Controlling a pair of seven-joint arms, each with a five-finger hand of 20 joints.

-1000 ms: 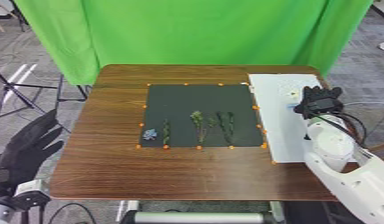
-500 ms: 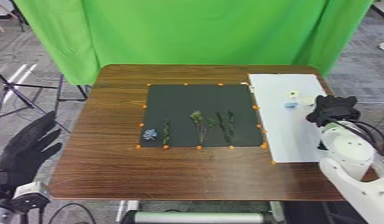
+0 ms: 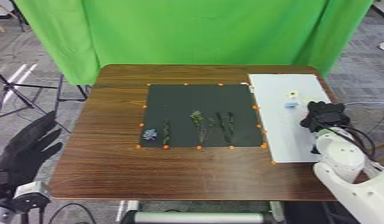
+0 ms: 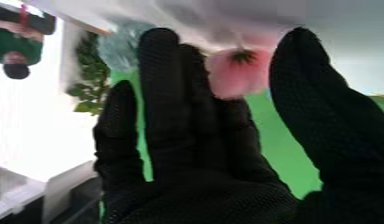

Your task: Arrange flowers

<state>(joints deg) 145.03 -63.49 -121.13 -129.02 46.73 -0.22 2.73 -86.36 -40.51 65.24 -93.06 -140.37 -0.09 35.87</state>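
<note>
Left robot hand (image 3: 27, 150), open, sits off the bench's (image 3: 171, 175) nine o'clock edge. Blue flower (image 3: 150, 134), at the mat's (image 3: 188, 100) seven o'clock, looks light and crushable. Right robot hand (image 3: 325, 116), fingers straight, is at the board's (image 3: 292, 142) three o'clock; pink flower (image 4: 246, 75), near its fingertips, wants a gentle stem pinch.

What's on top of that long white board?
A light blue flower and a little pale yellow one lie on the white board. The right robot hand covers part of it, with a pink flower close to its fingers. Underneath the hand, I can't see.
</note>
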